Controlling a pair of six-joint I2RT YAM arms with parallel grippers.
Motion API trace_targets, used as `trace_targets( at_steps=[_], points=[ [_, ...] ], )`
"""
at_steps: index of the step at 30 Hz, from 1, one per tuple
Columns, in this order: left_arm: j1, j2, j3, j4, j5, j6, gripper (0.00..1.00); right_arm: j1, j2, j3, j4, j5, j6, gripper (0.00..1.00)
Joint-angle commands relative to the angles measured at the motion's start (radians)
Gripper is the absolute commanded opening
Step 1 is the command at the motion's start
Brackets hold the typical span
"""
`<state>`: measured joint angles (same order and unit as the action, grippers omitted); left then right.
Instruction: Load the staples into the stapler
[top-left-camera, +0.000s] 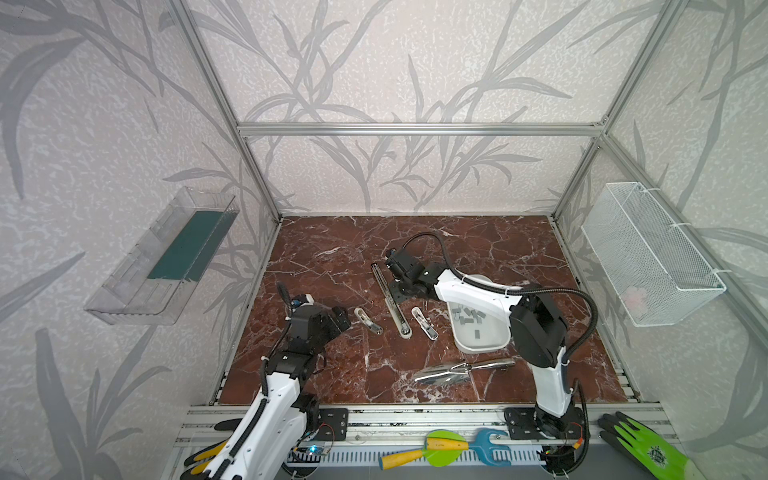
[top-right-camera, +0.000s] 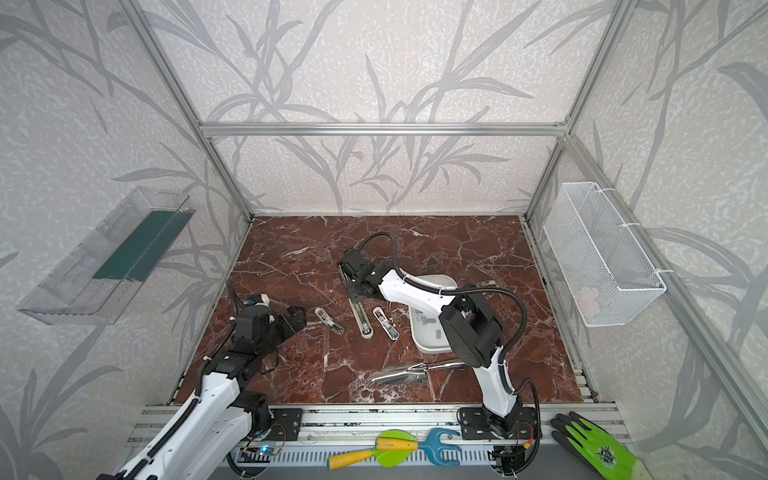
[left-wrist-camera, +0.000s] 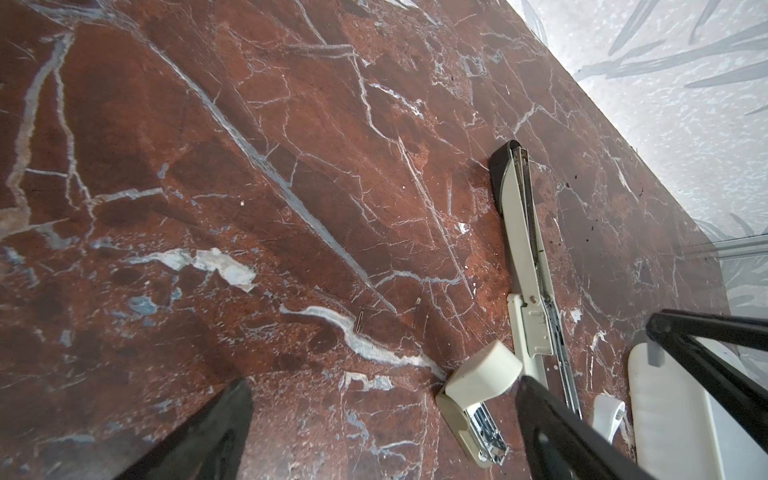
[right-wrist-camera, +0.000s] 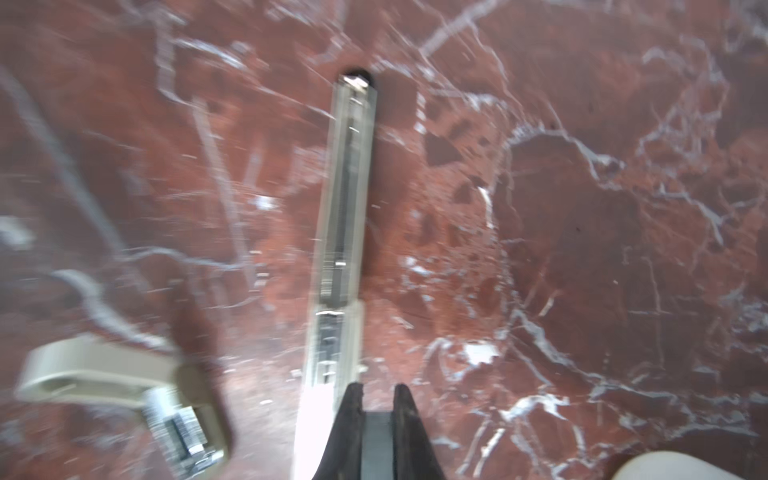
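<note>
Progress looks early, in my judgement. The staples lie as loose grey strips in the white tray, which stands on the bench partly under the right arm. I see no strip seated in any stapler. The long stapler lies opened flat near the middle of the bench, so the opening step seems done. The right claw is low over this stapler's channel with its fingers close together; whether a thin strip is pinched between them I cannot tell. The left claw hangs with its fingers wide apart, holding nothing, near a small beige stapler but not touching it. What is left, I think, is to seat a strip in the channel and close the stapler.

Only the top views show clearly what the white tray holds, and in a top view the right arm hides part of the white tray. Only the right wrist view looks along the channel, but it is blurred, so I cannot tell if the channel is empty. The left wrist view gives the long stapler sharply, from its side.
</note>
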<state>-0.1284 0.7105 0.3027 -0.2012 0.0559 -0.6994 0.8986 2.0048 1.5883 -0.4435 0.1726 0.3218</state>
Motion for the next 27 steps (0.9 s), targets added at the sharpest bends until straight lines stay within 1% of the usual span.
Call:
trace_targets(
  at_steps=[1,5,7,8,9,13,20,27],
  points=[
    [0.009,-0.002,-0.01,0.011,0.005,0.002,0.99,0.037,-0.054,-0.075,0.118,-0.027,0.04,0.1],
    [0.008,-0.005,-0.013,0.01,0.006,0.0,0.99,0.096,-0.099,-0.166,0.246,-0.102,0.087,0.1],
    [0.008,-0.005,-0.012,0.011,0.007,0.001,0.99,0.119,-0.11,-0.196,0.289,-0.112,0.091,0.11],
    [0.008,-0.004,-0.012,0.012,0.009,0.0,0.99,0.153,-0.114,-0.206,0.304,-0.114,0.092,0.11],
    [0.008,-0.004,-0.012,0.012,0.01,0.0,0.99,0.166,-0.118,-0.218,0.319,-0.113,0.092,0.1],
    [0.009,-0.004,-0.012,0.012,0.014,0.0,0.99,0.186,-0.125,-0.26,0.369,-0.118,0.092,0.11],
    [0.008,0.004,-0.019,0.029,0.034,0.0,0.95,0.195,-0.092,-0.26,0.385,-0.109,0.082,0.11],
    [0.008,0.013,-0.017,0.037,0.047,0.001,0.95,0.194,-0.045,-0.23,0.351,-0.071,0.07,0.11]
  ],
)
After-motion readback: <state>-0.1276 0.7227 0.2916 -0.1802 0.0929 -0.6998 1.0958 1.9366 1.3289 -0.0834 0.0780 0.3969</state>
